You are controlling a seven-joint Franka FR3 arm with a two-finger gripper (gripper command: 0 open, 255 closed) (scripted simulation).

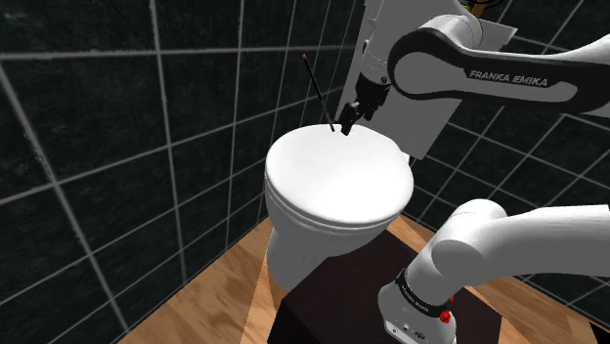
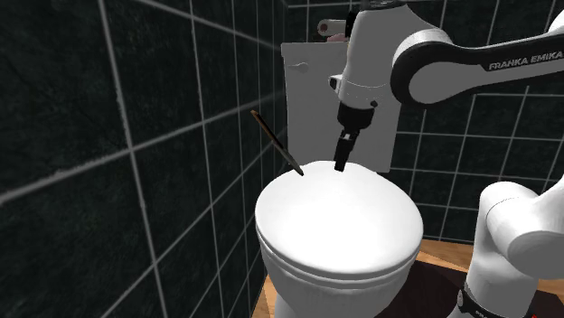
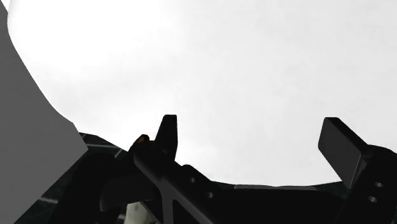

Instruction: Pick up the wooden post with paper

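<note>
A thin, dark, rod-like post (image 1: 319,91) leans at a slant over the rear of a white oval toilet lid (image 1: 332,181). Its lower end rests at the lid's back edge and its upper end points up toward the dark, grey-grouted tiled wall (image 1: 98,147). No paper can be made out on it.

In the shoulder view the all-black two-finger gripper (image 1: 344,123) hangs just above the back of the lid, and the post's lower tip seems right beside the fingertips. The second exterior view separates them: the gripper (image 2: 341,163) is apart from the post (image 2: 276,142), toward that view's right, in front of the white cistern (image 2: 307,81).

The wrist view settles the hand's state. The gripper (image 3: 254,137) has its fingers spread wide, with only the bright lid (image 3: 222,76) between them. A dark shape with a small brownish tip lies outside one finger, and I cannot tell what it is.

The shoulder view also shows the dark box stand (image 1: 332,303) on the light wooden floor (image 1: 225,293).
</note>
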